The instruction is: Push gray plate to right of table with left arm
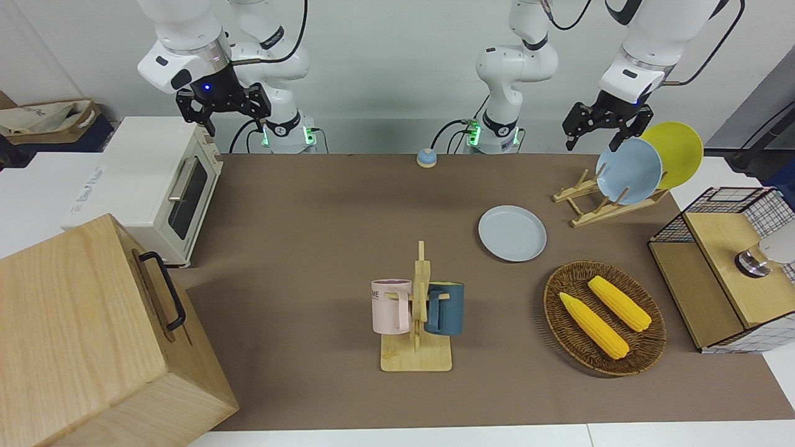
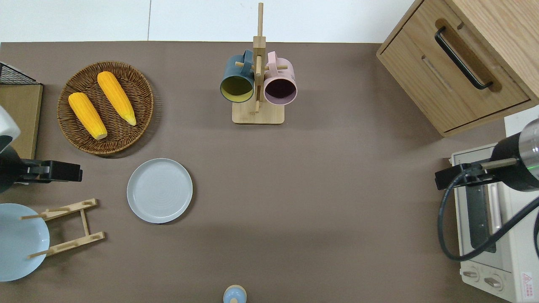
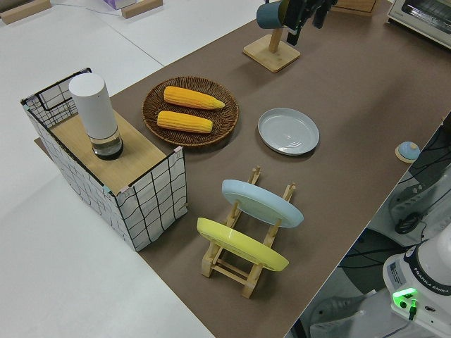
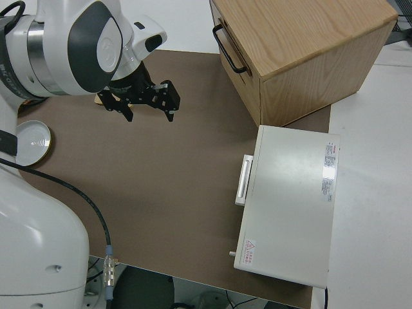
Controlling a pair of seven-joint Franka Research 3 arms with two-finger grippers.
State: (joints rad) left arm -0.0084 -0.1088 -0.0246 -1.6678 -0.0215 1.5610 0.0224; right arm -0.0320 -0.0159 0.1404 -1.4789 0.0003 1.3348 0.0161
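At the left arm's end of the bench (image 2: 320, 176), a wooden rack (image 2: 81, 207) carries a sky-blue plate (image 1: 628, 171) and a yellow plate (image 1: 678, 150) on edge, and the left gripper (image 1: 599, 129) hangs in the air at that end, its fingers (image 1: 570, 139) spread apart and holding nothing, clear of every dish. Farther from the robots there sits a wicker basket (image 2: 139, 84) with two corn cobs (image 2: 101, 104) lying in it. The gray plate (image 2: 160, 190) lies flat on the brown cover, nearer to the robots than the basket, beside the rack and apart from both. Mid-bench, farther from the robots, a wooden mug stand (image 2: 257, 110) bears a dark blue mug (image 2: 236, 81) and a pink mug (image 2: 280, 83); a small blue bell (image 2: 234, 294) sits at the edge nearest the robots. At the right arm's end stand a wooden cabinet (image 2: 463, 59) and a white toaster oven (image 2: 492, 227). The right arm is parked, its right gripper (image 1: 225, 117) with fingers apart and empty.
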